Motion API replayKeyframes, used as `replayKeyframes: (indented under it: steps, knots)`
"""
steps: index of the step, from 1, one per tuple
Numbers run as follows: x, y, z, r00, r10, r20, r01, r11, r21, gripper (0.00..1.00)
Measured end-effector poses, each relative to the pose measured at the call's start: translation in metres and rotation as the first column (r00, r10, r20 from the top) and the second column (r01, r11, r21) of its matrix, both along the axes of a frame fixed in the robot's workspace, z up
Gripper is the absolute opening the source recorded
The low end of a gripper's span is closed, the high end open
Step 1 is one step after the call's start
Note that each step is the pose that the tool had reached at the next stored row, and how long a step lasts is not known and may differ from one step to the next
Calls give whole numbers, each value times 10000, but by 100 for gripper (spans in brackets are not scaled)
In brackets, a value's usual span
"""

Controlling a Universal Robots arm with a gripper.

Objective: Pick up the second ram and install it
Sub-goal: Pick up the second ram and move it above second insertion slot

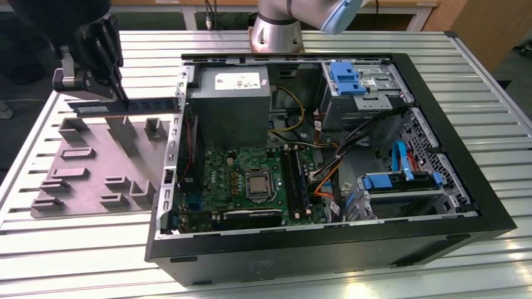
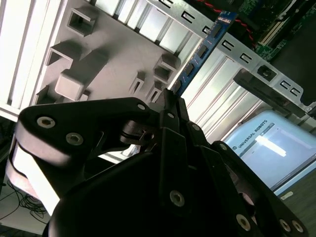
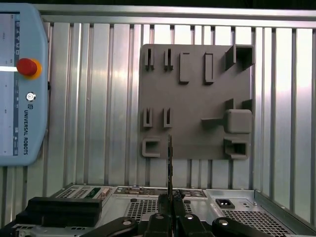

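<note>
Our tool (image 1: 116, 98) pinches the second ram (image 1: 148, 104) tight, up over the grey tray (image 1: 96, 163) beside the computer case (image 1: 332, 252); we have picked it up, but it is not yet in a black slot (image 1: 293, 177)

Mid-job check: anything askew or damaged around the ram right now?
Nothing looks damaged or spilled. The pincer is shut on the ram, which hangs level over the grey tray beside the case, gripped near its middle.

Gripper (image 3: 170, 203) clamped on the second ram (image 3: 169, 163), seen edge-on against the grey fixture plate (image 3: 192, 103) that lies on the ribbed counter (image 3: 98, 98), teach pendant (image 3: 19, 98) alongside.
</note>
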State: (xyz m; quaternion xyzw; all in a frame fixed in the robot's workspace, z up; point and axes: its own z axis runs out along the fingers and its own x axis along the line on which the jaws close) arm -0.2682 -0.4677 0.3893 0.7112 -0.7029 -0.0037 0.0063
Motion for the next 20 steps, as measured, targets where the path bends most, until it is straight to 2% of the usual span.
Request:
replayKeyframes:
  steps: [20]
  knots:
    - [119, 0, 0, 10000, 0, 0, 0, 10000, -1, 14]
